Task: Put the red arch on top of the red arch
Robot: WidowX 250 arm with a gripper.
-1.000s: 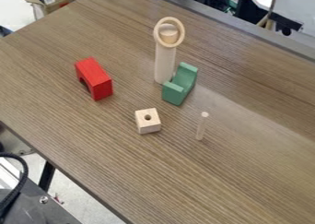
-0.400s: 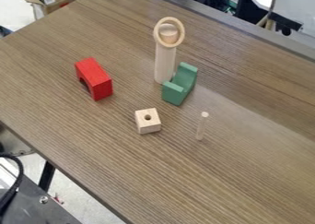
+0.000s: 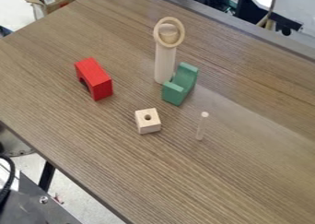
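Black hand: whether it is wide, narrow or holding something, I cannot tell, nor the arm's pose. On my table (image 3: 203,181) the red arch (image 3: 98,78) stands at the left; right of it, the green block (image 3: 175,91) sits just beside the pale post (image 3: 164,64).

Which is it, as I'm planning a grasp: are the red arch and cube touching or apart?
Apart. The camera view shows tabletop between the red arch and cube.

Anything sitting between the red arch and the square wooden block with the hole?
Nothing there: the camera view shows only bare tabletop between the red arch and the wooden block.
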